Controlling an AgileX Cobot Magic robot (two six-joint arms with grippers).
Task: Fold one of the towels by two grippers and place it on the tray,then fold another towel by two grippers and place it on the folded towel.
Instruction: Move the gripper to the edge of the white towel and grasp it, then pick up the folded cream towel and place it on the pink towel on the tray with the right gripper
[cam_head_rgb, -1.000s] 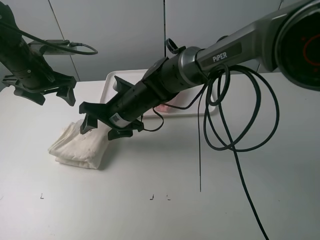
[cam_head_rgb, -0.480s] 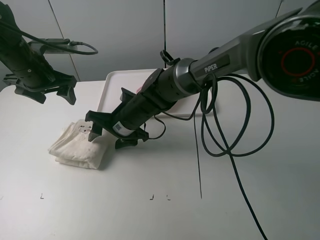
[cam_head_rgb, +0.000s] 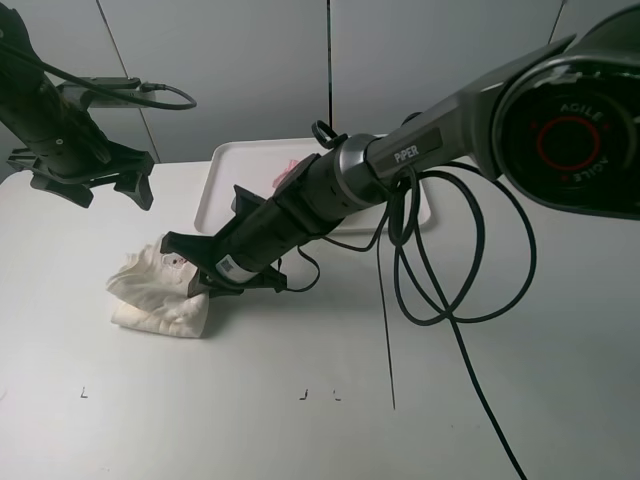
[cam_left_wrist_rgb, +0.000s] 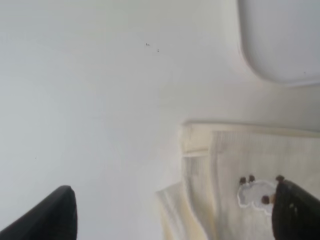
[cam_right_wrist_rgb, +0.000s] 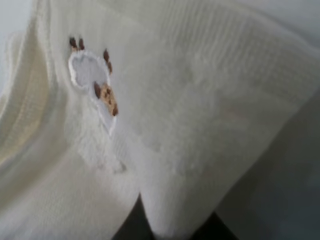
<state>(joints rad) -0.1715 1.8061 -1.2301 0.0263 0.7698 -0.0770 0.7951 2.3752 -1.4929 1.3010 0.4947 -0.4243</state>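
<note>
A cream towel (cam_head_rgb: 150, 295) with a small embroidered patch (cam_right_wrist_rgb: 92, 80) lies folded and bunched on the white table, left of centre. My right gripper (cam_head_rgb: 200, 278) reaches across the middle to the towel's right edge and is shut on a fold of it; the right wrist view shows the cloth pinched between the dark fingers (cam_right_wrist_rgb: 132, 227). My left gripper (cam_head_rgb: 95, 185) hangs open and empty above the table behind the towel. In the left wrist view its gripper (cam_left_wrist_rgb: 170, 215) is spread wide over the towel (cam_left_wrist_rgb: 250, 195). The white tray (cam_head_rgb: 215, 185) stands behind; a pink towel (cam_head_rgb: 291, 170) on it is mostly hidden by my right arm.
Black cables (cam_head_rgb: 450, 270) loop down from the right arm over the table's middle right. The tray's rounded corner (cam_left_wrist_rgb: 280, 45) shows in the left wrist view. Grey wall panels stand behind the table.
My right gripper has moved down onto the cream towel and shut on its right edge. The towel has bunched up. The left arm has not moved.
</note>
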